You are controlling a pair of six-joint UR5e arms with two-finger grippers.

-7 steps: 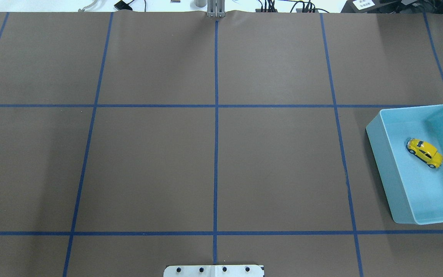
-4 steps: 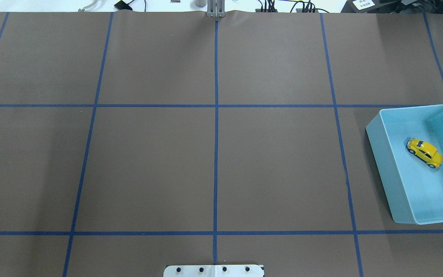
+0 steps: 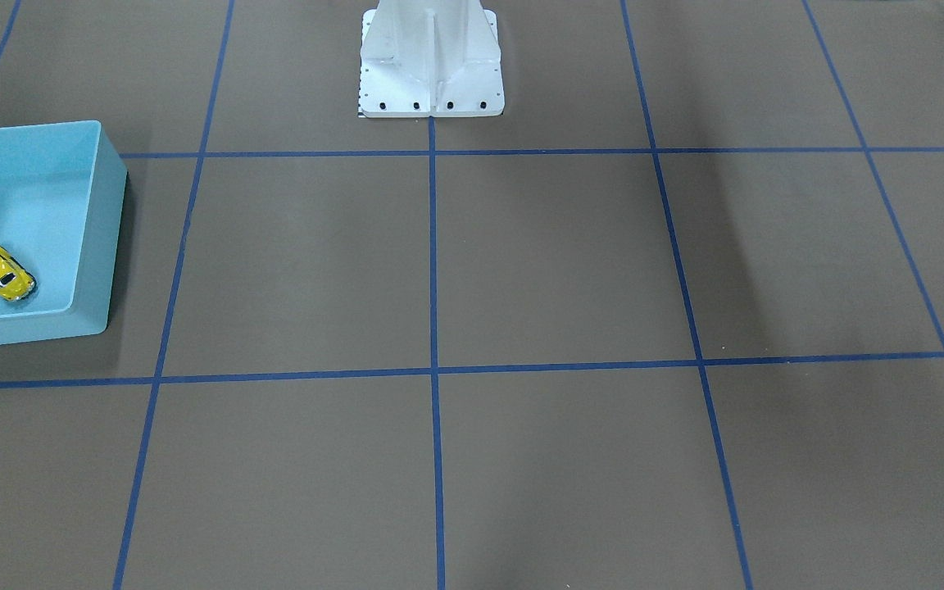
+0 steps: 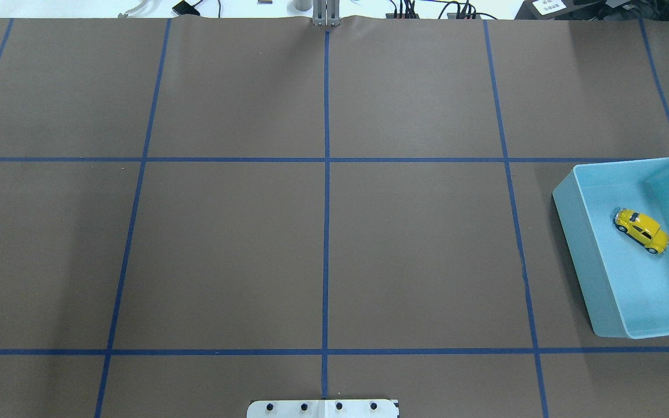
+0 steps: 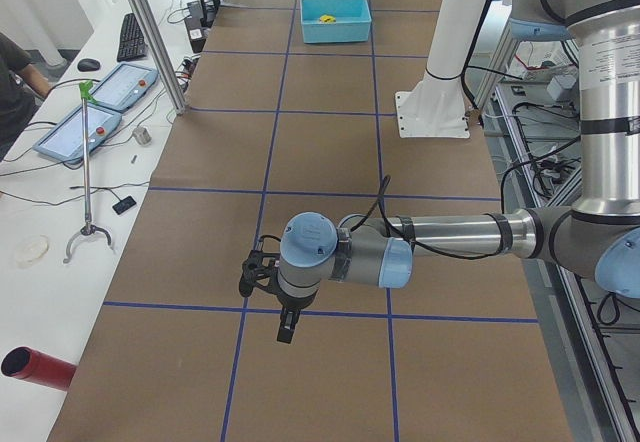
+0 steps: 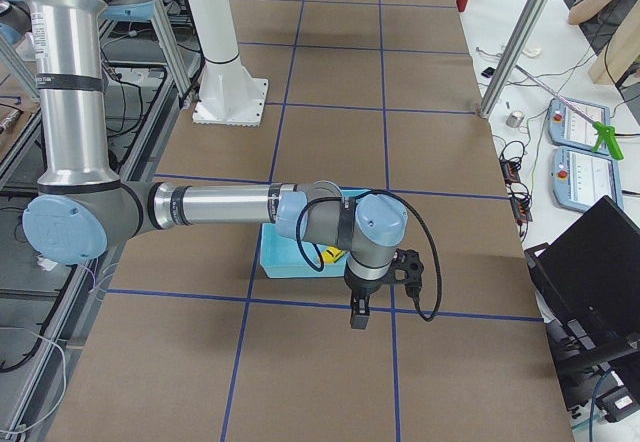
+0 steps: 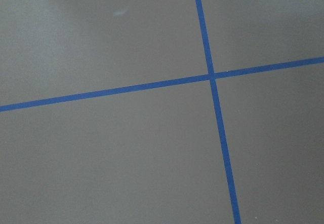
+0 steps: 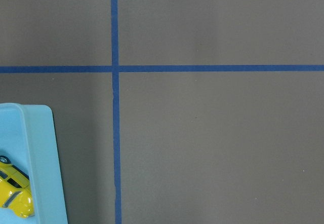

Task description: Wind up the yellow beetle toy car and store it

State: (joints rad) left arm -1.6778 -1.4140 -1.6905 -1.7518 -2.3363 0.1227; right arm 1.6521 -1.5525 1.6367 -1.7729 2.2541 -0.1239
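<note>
The yellow beetle toy car rests on its wheels inside the light blue bin at the table's right edge. Both also show in the front view, car and bin, and at the right wrist view's lower left, car and bin. My left gripper hangs above bare table, far from the bin; I cannot tell whether it is open or shut. My right gripper hangs above the table just outside the bin; I cannot tell its state either. Neither holds anything that I can see.
Brown table cover with a blue tape grid. The robot's white base stands at the middle of its near edge. Operator pendants, a keyboard and a red tube lie on the side bench beyond the table.
</note>
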